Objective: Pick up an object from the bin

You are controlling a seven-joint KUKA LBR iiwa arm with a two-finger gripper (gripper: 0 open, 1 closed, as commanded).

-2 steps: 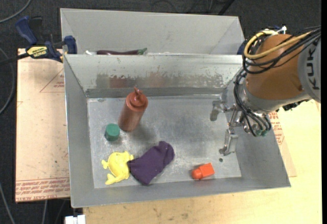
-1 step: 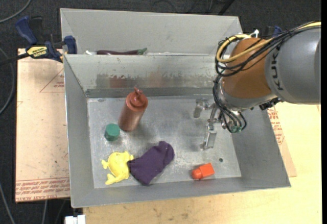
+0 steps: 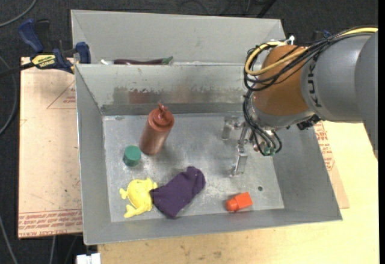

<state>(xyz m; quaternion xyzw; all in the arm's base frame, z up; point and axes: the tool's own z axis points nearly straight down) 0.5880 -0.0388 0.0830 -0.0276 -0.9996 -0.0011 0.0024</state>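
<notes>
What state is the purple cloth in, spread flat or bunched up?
Bunched up. The purple cloth lies as a crumpled lump with visible folds near the front of the bin, touching the yellow toy.

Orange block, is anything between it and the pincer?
Nothing visible. The orange block lies apart from the pincer, with only bare floor of the bin between them. The purple cloth sits off to the side.
</notes>
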